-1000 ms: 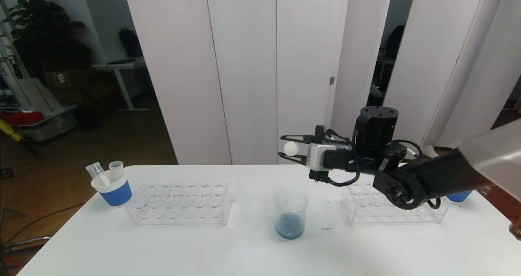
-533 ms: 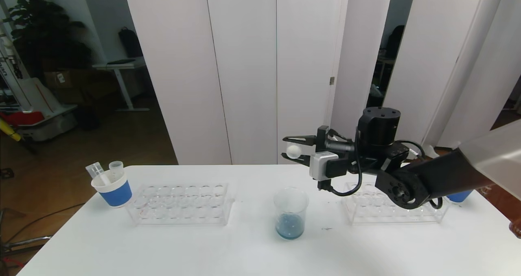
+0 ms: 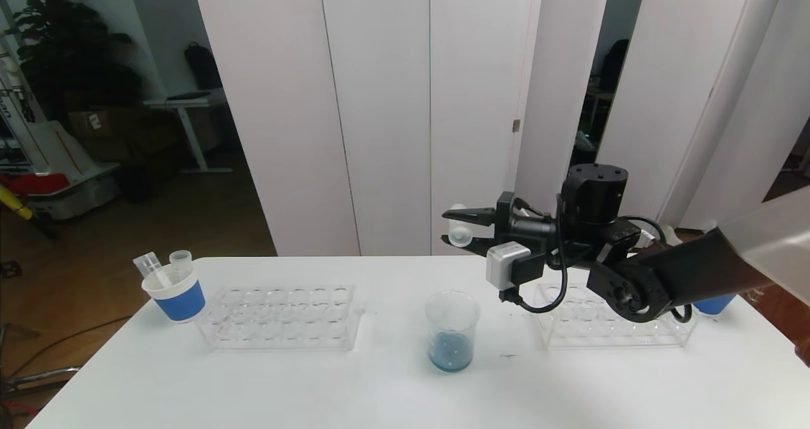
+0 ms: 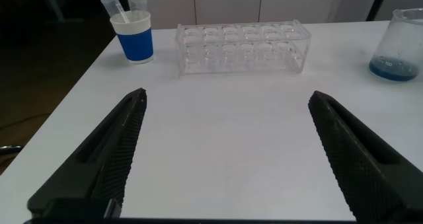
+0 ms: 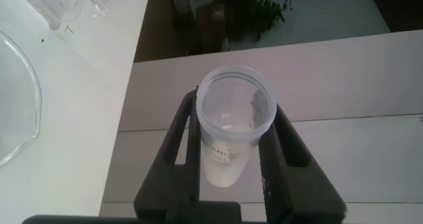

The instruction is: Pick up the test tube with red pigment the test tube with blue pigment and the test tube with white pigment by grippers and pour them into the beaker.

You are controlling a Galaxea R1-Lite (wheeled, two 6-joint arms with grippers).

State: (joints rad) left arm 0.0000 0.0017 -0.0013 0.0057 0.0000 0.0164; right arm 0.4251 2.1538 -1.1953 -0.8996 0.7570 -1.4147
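Note:
My right gripper (image 3: 453, 227) is shut on the test tube with white pigment (image 3: 460, 232) and holds it roughly level, well above the table and just behind the beaker (image 3: 451, 331). In the right wrist view the gripper (image 5: 234, 106) clasps the tube (image 5: 225, 161) near its open mouth, with cream-white pigment at its closed end. The beaker holds blue pigment at its bottom. My left gripper (image 4: 226, 100) is open and empty, low over the table's near left part; it does not show in the head view. No tube with blue or red pigment is in view.
A clear tube rack (image 3: 281, 315) stands left of the beaker and another (image 3: 607, 324) stands right, under my right arm. A white cup with a blue band (image 3: 175, 293) holding tubes stands at the far left. A second blue cup (image 3: 712, 304) sits at the far right.
My right wrist has rolled, so its camera block swung from beside the gripper to below it. The tube turned with it and shifted slightly right.

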